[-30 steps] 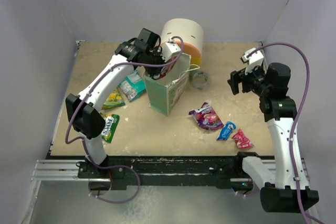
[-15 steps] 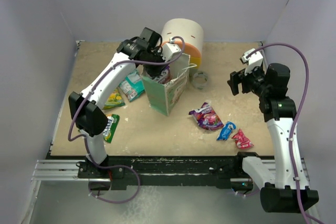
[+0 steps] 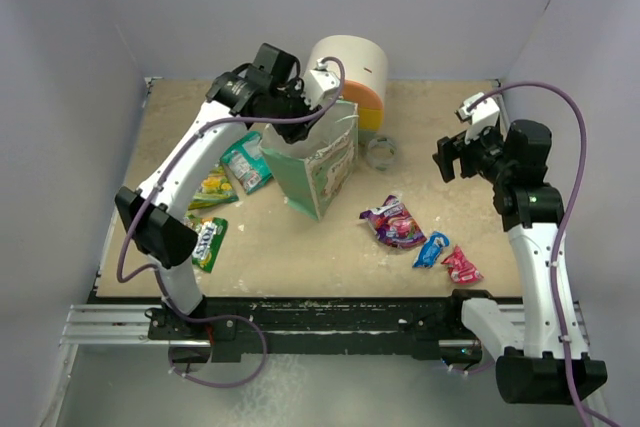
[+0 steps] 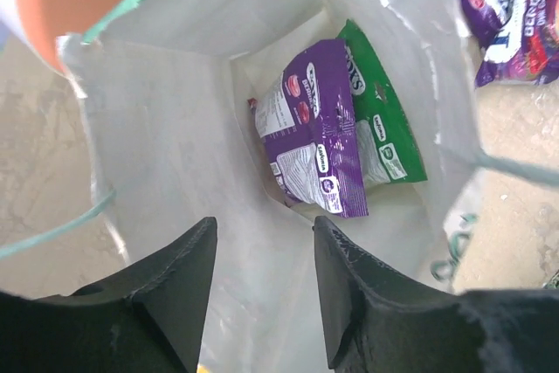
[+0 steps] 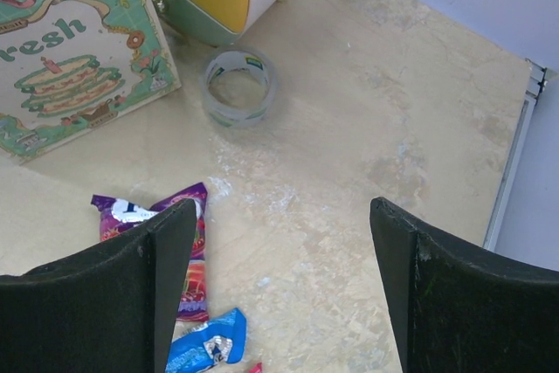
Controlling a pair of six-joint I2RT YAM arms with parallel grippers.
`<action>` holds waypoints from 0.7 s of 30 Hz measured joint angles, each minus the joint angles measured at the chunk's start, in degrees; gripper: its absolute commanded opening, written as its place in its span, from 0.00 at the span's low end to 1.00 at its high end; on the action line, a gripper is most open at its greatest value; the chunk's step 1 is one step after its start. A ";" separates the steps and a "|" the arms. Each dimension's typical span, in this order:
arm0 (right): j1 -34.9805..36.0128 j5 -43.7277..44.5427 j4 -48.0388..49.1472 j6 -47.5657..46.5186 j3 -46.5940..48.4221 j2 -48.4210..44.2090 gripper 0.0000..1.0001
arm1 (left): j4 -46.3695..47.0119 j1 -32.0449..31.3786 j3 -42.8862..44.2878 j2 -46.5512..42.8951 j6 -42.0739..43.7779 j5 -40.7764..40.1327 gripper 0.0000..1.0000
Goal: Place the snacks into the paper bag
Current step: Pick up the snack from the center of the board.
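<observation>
The mint-green paper bag stands upright mid-table. My left gripper hangs over its mouth, open and holding nothing. Through the opening, past the white inner wall, a purple packet and a green packet lie on the bag's bottom. On the table lie a teal snack, a yellow-green one and a green one left of the bag. A purple, a blue and a red one lie to its right. My right gripper hovers open and empty above the bare table near the purple packet.
The round cream-orange-yellow drawer unit stands right behind the bag. A clear round ring lies beside the bag's right corner, also in the right wrist view. Walls close the table on three sides.
The left gripper's jaws have opened and it has risen a little over the bag's mouth. The bag's top has shifted slightly. The right arm has not moved.
</observation>
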 measured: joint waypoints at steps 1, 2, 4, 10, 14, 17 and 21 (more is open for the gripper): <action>0.00 -0.02 -0.07 -0.13 0.00 0.20 0.83 | 0.00 0.00 0.00 -0.79 -0.04 0.11 0.56; 0.00 -0.04 -0.15 -0.46 0.00 0.42 0.83 | 0.02 0.00 0.00 -1.86 -0.13 0.26 0.57; 0.00 -0.17 -0.46 -1.03 0.00 1.11 0.83 | 0.09 0.00 -0.02 -3.96 -0.15 0.48 0.61; 0.00 -1.68 -0.68 -4.20 -1.38 3.74 0.84 | 0.24 0.00 -0.07 -10.91 -0.26 0.63 0.74; 0.00 -2.60 0.28 -6.45 -4.15 5.14 0.84 | 0.72 2.01 -2.03 -16.11 -0.46 1.79 0.76; 0.00 -3.34 1.97 -7.32 -7.08 5.99 0.84 | 1.57 7.85 -4.98 -20.00 -1.88 4.59 0.78; 0.00 -5.03 3.67 -7.08 -10.75 6.47 0.84 | 3.43 16.98 -11.10 -25.83 -3.87 6.86 0.85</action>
